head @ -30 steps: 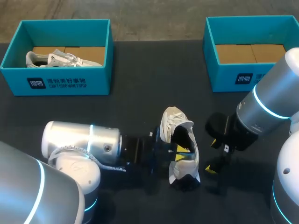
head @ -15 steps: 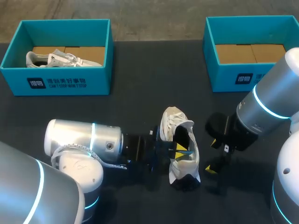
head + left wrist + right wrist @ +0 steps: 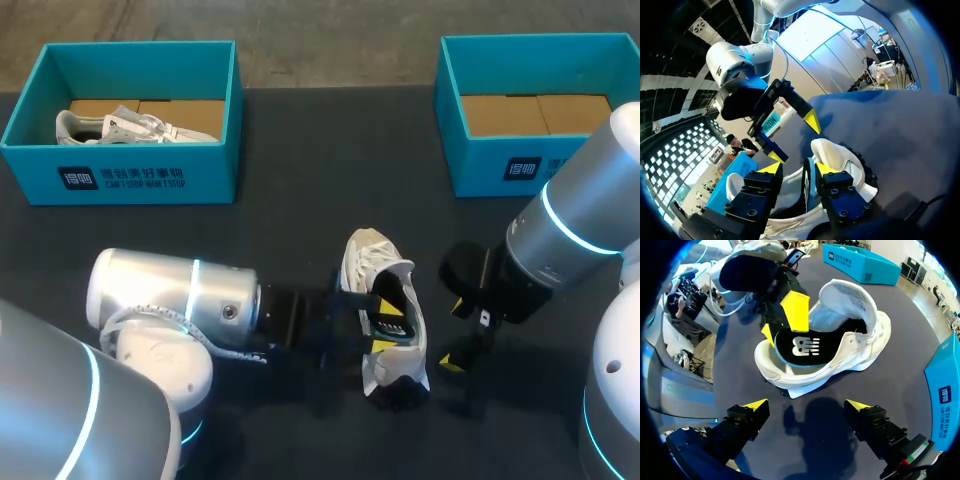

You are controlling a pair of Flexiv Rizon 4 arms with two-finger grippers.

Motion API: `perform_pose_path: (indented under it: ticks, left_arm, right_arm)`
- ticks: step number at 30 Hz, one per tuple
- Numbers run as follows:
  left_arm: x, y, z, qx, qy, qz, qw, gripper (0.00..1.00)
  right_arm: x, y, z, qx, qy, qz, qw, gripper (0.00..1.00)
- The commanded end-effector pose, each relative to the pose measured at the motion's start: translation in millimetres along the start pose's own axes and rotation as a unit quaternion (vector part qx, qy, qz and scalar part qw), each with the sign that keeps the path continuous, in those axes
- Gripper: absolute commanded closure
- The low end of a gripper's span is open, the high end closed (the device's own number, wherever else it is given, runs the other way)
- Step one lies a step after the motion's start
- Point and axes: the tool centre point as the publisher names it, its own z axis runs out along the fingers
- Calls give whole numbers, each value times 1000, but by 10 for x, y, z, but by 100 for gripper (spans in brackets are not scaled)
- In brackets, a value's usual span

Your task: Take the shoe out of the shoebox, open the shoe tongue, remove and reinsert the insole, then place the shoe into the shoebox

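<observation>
Sneaker [image 3: 366, 255]: resting on the dark table [image 3: 300, 200] near its front edge, toe pointing toward the far side, lying between the left gripper [image 3: 797, 169] and the right gripper [image 3: 806, 405], well apart from the left teal shoebox [image 3: 120, 180] and the right teal shoebox [image 3: 480, 150]; showing the tongue [image 3: 850, 295] folded up and back from the opening. Left gripper: reaching in from the left at table level, letting go of the black insole [image 3: 800, 347] near its heel end, leaving it part way out of the opening with the blue rim and white logo showing. Right gripper: hovering just beside the sneaker over the table, spreading both yellow-tipped fingers [image 3: 754, 405] wide, gripping nothing. Left teal shoebox: sitting at the far left corner, containing a second white sneaker [image 3: 130, 125]. Right teal shoebox: sitting at the far right corner, showing a brown cardboard floor.
</observation>
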Motion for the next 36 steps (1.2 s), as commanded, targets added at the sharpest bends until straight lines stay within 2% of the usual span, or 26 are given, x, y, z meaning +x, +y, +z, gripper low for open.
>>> perform_pose_path:
  ticks: [1,16,24,26,27,28,30,36]
  left_arm:
    - [10,-72,-112,-6,2,0,1000,58]
    - [-9,-1,-244,-34,38,-13,999,61]
    - [-90,-3,-395,-61,85,-6,995,62]
    - [-136,-13,-445,-66,100,-7,993,65]
    - [-162,-16,-463,-72,107,-5,992,71]
    - [-181,-19,-482,-72,116,-7,991,78]
    - [-221,-21,-514,-78,133,-9,988,100]
    - [-268,-35,-555,-101,212,-4,972,100]
  right_arm:
    - [11,-10,-1,0,-1,0,1000,0]
    - [11,-10,-1,0,-1,0,1000,0]
    - [11,-10,-1,0,-1,0,1000,0]
    - [-6,-31,-37,2,-3,-3,1000,0]
    - [-27,-55,-82,4,-3,-6,1000,0]
    - [-47,-82,-127,4,-4,-7,1000,0]
    - [-95,-138,-214,13,-4,-17,1000,0]
    - [-254,-323,-417,23,9,-34,999,0]
